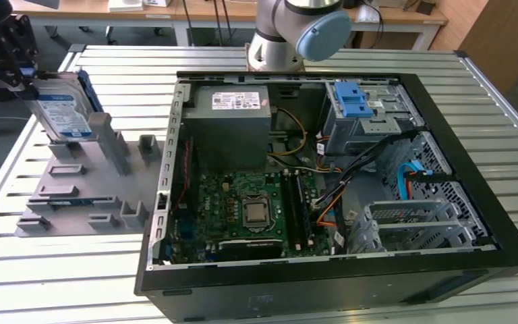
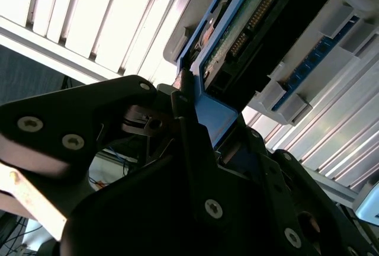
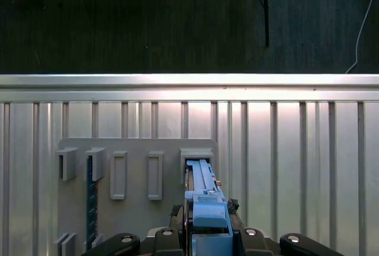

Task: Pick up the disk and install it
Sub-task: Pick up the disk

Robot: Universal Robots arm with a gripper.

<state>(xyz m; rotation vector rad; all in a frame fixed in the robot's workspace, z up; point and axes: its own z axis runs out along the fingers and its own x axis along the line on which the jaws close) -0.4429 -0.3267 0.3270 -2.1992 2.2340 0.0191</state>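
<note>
**Letting go of the disk at the holder**

I am releasing the disk (image 1: 61, 111) with my gripper (image 1: 21, 67) opening at its upper end. In the second wrist view my gripper (image 2: 213, 117) is releasing the blue bracket with the jaws opening around it, and the disk (image 2: 254, 19) is showing its circuit-board side beyond them. In the first wrist view my gripper (image 3: 207, 241) is sitting directly over the disk's (image 3: 204, 188) blue edge.

In the exterior view the disk is standing upright at about ten o'clock, toward the exterior view's left, well apart from the computer case (image 1: 331, 283). Its labelled face is turning toward the camera. Its lower end is meeting a slot of the grey holder (image 1: 79, 202), which is lying on the slatted metal table (image 1: 61, 283). I cannot tell whether the disk is seated in that slot or just clear of it. The holder (image 3: 136, 149) is carrying several more slots, and a thin blue part (image 3: 92, 200) is standing in one of them.

The case is lying open on its side at the centre. Inside it:
- The grey power supply (image 1: 232, 125) is sitting at eleven o'clock.
- The drive cage (image 1: 367, 118) with its blue latch is sitting at one o'clock.
- The green motherboard (image 1: 241, 202) is lying at seven o'clock.
- A perforated metal cage (image 1: 417, 226) is standing at four o'clock.

Loose cables are running between the two cages.

I am counting one disk, one holder, one case, one power supply, one motherboard and two cages.
</note>
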